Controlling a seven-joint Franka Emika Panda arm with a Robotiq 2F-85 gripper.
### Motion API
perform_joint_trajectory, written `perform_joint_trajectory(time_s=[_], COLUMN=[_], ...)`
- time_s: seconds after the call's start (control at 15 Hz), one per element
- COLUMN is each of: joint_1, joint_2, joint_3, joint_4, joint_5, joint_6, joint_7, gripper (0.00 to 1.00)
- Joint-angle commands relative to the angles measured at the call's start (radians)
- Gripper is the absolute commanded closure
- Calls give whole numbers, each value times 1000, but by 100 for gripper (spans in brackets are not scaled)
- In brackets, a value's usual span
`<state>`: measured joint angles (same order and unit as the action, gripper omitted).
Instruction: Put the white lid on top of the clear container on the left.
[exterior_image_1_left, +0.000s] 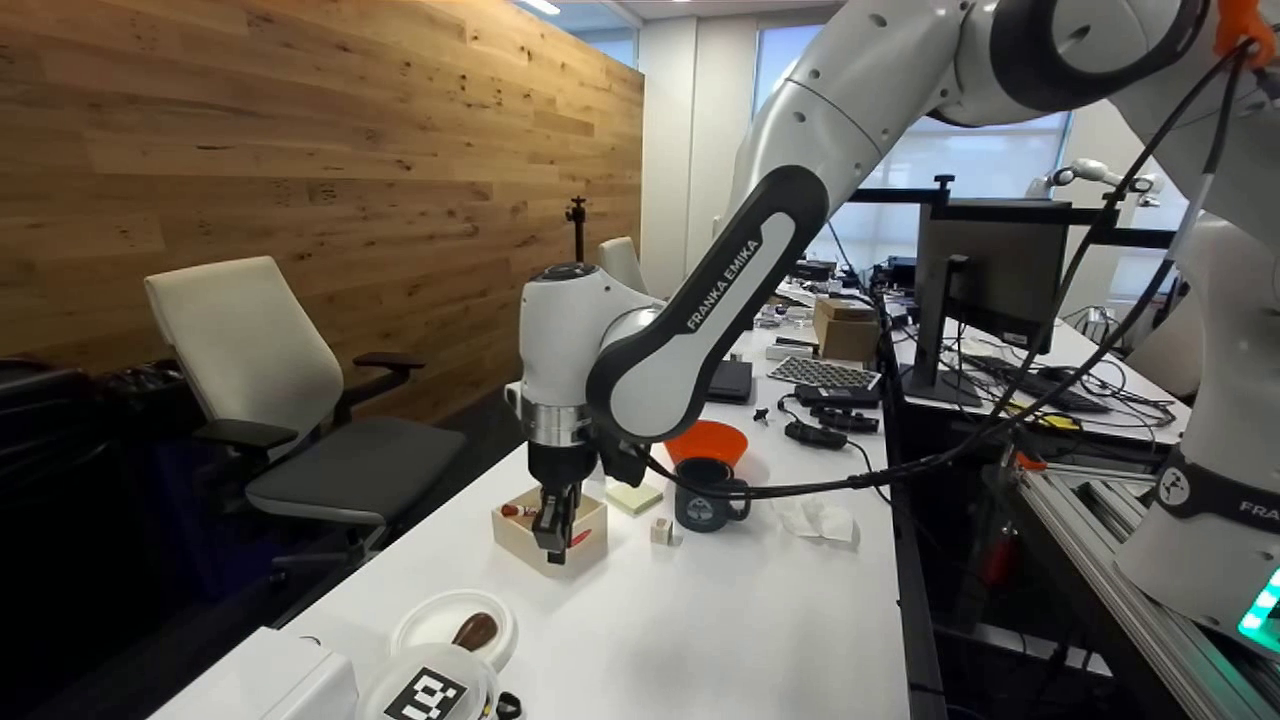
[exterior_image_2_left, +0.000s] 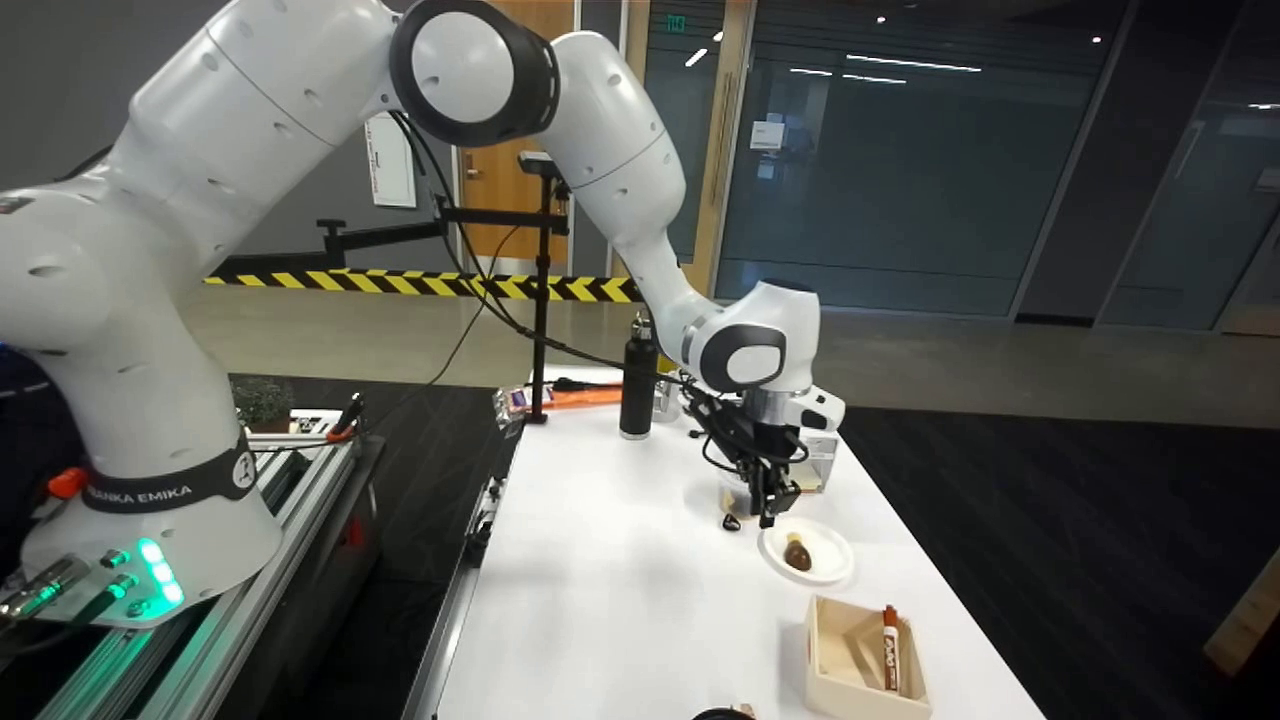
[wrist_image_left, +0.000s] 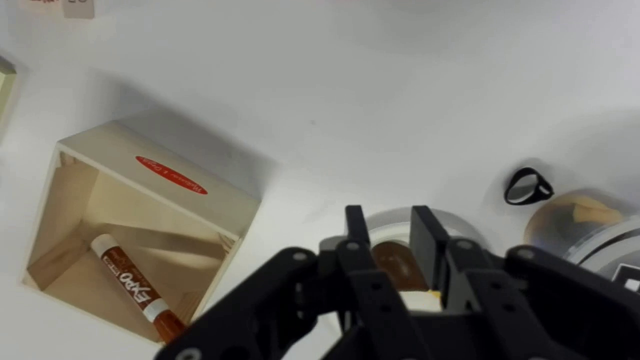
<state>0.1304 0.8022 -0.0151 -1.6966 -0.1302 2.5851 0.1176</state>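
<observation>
Well, the job looks done. In an exterior view the white lid (exterior_image_1_left: 428, 690) sits at the near left of the worktop (exterior_image_1_left: 750, 600); the wrist view seems to show it on top of the clear container (wrist_image_left: 556, 226). The end effector (wrist_image_left: 389, 225) has its fingers apart and holds nothing. Likely it just needs to back away.

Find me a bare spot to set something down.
Widest bare tabletop: between the robot-side edge, the wooden box and the dish. Crowded: where dish, patterned white lid and black ring cluster, and around the mug, orange bowl and wooden cube.
</observation>
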Motion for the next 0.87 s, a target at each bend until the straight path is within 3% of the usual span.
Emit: perform_joint_trajectory(time_s=[0.0,0.33,0.4,0.6,0.8], joint_1=[-71,-162,-126,-149,-146], joint_2=[-6,17,3,3,6], joint_3=[14,17,-10,-8,-2], joint_4=[44,145,88,118,119], joint_5=[37,45,14,18,20], joint_6=[-44,-124,-70,-98,-99], joint_7=[-70,-149,-103,-125,-126], gripper=[38,4,22,4,4])
